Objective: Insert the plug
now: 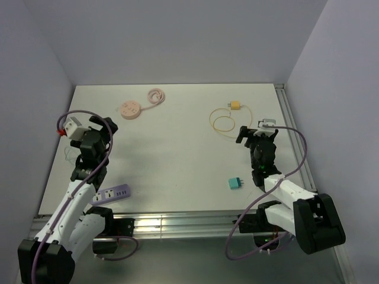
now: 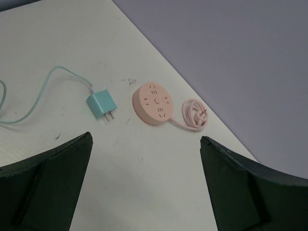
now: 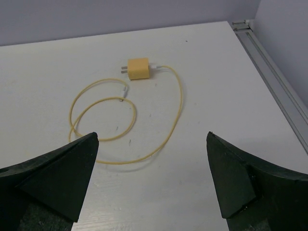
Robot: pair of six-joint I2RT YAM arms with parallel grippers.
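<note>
Both arms are poised and nothing is in hand. The left gripper (image 2: 145, 144) has its jaws spread wide and empty, and the right gripper (image 3: 151, 144) is just as slack.

From the left wrist, the blue plug (image 2: 102, 105) lies flat on the desk (image 1: 177, 148), ahead of the jaws and a touch to their left. Just beside it on the right, not touching, sits the pink round socket (image 2: 154, 103), close to the desk's far edge and left of centre. The plug is a small pale-blue block with two bare prongs. Its long axis runs diagonally: the prongs point back toward the gripper and its thin cable (image 2: 45, 91) trails off the far end. So the prongs aren't aimed at the socket, and the plug probably needs turning before it can go in.

The left arm looks the nearer one. The right gripper faces a yellow plug (image 3: 138, 68) and its looped cord near the far right corner, well apart from the socket.
</note>
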